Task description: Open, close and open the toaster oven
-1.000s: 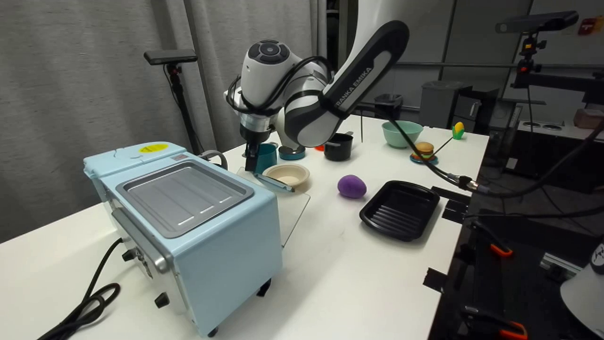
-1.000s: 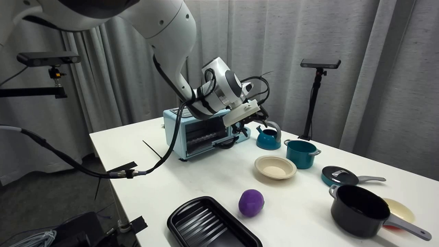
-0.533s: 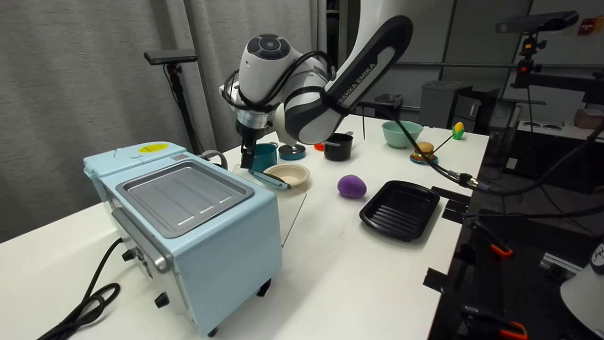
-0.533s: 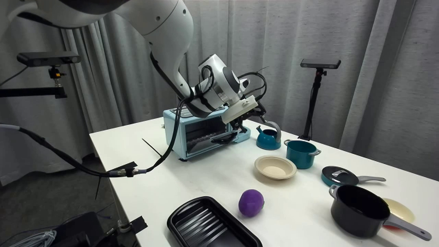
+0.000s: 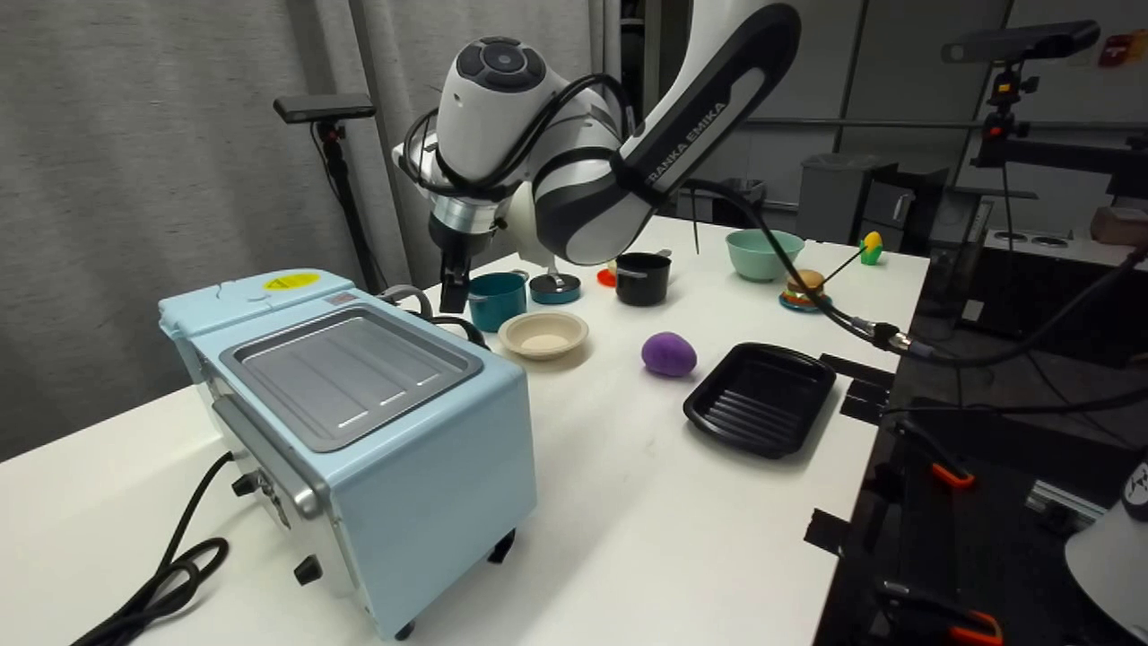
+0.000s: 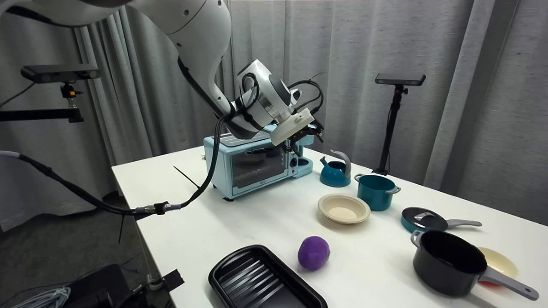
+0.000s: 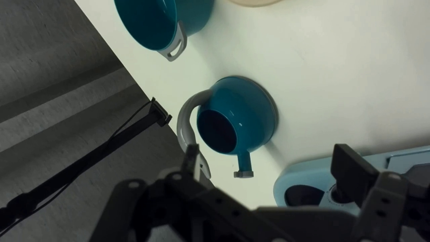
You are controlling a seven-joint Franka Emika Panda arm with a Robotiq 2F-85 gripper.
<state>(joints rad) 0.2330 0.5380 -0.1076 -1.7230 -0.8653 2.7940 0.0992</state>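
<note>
"Door (image 6: 259,167) shut on the toaster oven (image 5: 448,502), so opening looks like the play! Your technique?"

"Hook one finger (image 7: 352,171) behind the handle (image 5: 468,327), draw outward, then ride the arc down (gently, or the oven could slide)."

"And the claw (image 7: 267,153)?"

"Spread wide, nothing in its grip! It hangs just in front of the toaster oven's control end, so the oven lies off past one finger, set on the worktop (image 6: 265,222); the kettle (image 7: 248,111) stands beside that same end."
</note>
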